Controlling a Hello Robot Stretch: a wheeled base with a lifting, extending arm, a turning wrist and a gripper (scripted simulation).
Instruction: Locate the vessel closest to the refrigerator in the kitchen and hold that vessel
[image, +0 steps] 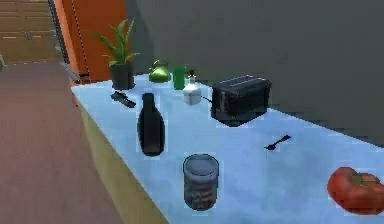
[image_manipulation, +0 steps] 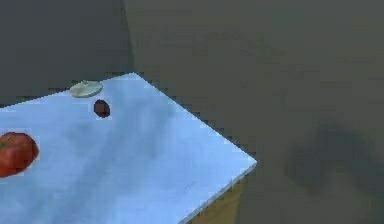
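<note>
On the pale blue countertop (image: 250, 165) stand a dark bottle (image: 150, 124), a grey glass jar (image: 201, 181) near the front, a green cup (image: 179, 77) and a green rounded vessel (image: 159, 71) at the far end. An orange tall unit (image: 92, 35) rises behind the far end, beside a potted plant (image: 121, 55). A red tomato (image: 355, 189) lies at the forward view's right and shows again as the tomato (image_manipulation: 15, 153) at the arm side view's left edge.
A black toaster (image: 240, 98), a white soap bottle (image: 191, 92), a dark utensil (image: 278, 143) and a dark flat tool (image: 123, 98) lie on the counter. In the arm side view the counter (image_manipulation: 150, 150) carries a pale plate (image_manipulation: 86, 89) and a small dark lump (image_manipulation: 101, 108). Grey walls stand behind; brown floor at left.
</note>
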